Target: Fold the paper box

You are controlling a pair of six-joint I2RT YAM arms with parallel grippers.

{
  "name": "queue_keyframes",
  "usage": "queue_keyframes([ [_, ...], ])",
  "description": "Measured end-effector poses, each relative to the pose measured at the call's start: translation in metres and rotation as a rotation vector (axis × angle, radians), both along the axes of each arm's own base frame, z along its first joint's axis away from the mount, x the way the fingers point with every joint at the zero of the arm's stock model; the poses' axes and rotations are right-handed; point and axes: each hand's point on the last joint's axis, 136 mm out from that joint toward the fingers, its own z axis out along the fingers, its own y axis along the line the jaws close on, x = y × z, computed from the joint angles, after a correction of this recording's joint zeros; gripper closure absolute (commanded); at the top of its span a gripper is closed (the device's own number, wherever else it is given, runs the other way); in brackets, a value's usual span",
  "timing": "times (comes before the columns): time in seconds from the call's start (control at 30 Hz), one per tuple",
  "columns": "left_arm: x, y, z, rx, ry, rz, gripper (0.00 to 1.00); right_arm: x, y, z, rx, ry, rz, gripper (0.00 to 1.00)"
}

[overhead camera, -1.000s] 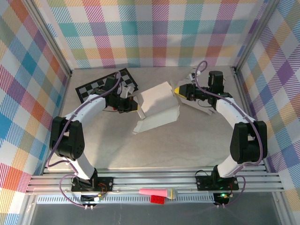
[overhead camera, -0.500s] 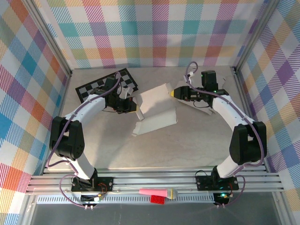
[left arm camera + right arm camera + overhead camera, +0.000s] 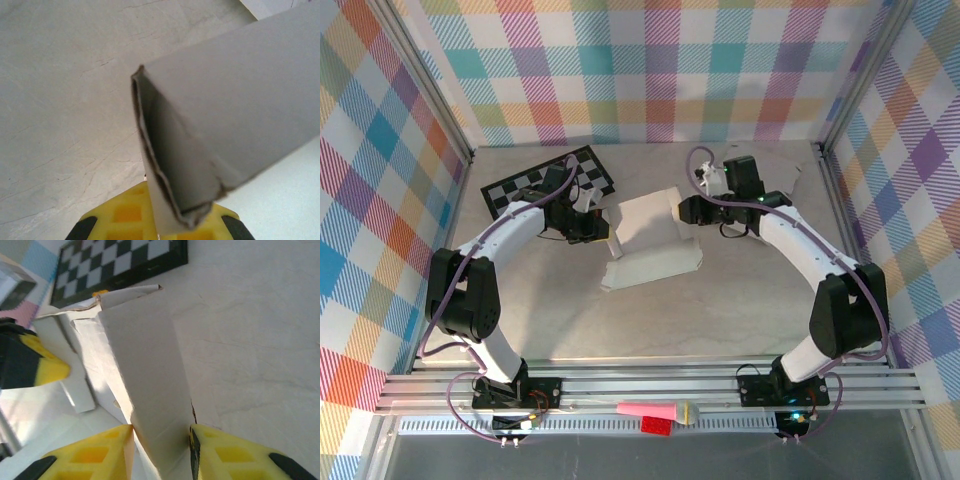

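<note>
A half-folded white paper box (image 3: 650, 240) sits in the middle of a pale grey surface (image 3: 720, 310), the left pincer (image 3: 604, 228) clamped tight on its left wall and the right pincer (image 3: 686, 208) apparently pinching an upright flap on its right side.

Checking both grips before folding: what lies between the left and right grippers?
The white paper box spans the stretch, seen in the top view: left gripper shut on its left wall, right gripper on its right flap.
</note>
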Motion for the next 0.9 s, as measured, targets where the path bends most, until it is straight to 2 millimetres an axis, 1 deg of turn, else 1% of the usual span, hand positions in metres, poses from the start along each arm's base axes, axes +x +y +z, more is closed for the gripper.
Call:
queue_keyframes([
  [0.07, 0.000, -0.001, -0.001, 0.007, -0.002, -0.002, 1.00, 0.000, 0.001, -0.002, -0.049, -0.017, -0.009, 0.62],
  [0.17, -0.003, -0.001, -0.003, 0.024, 0.001, -0.009, 1.00, 0.003, 0.003, -0.006, -0.116, -0.041, -0.022, 0.63],
  [0.23, -0.007, -0.001, -0.005, 0.037, 0.009, -0.017, 1.00, 0.007, 0.004, -0.012, -0.159, -0.050, -0.029, 0.66],
  [0.4, -0.015, -0.005, -0.011, 0.083, 0.018, -0.036, 1.00, 0.012, -0.002, -0.043, -0.273, -0.022, -0.064, 0.78],
  [0.47, -0.017, -0.007, -0.013, 0.103, 0.014, -0.041, 1.00, 0.013, -0.006, -0.053, -0.324, -0.014, -0.083, 0.85],
  [0.57, -0.019, -0.009, -0.016, 0.140, 0.005, -0.047, 1.00, 0.011, -0.011, -0.060, -0.400, -0.020, -0.121, 0.99],
  [0.67, -0.021, -0.012, -0.020, 0.183, -0.008, -0.048, 1.00, 0.008, -0.013, -0.063, -0.482, -0.038, -0.175, 1.00],
  [0.8, -0.022, -0.013, -0.025, 0.253, -0.023, -0.035, 1.00, -0.002, -0.014, -0.073, -0.594, -0.043, -0.242, 1.00],
  [0.9, -0.025, -0.012, -0.030, 0.309, -0.033, -0.033, 1.00, -0.008, -0.014, -0.081, -0.622, -0.027, -0.271, 1.00],
])
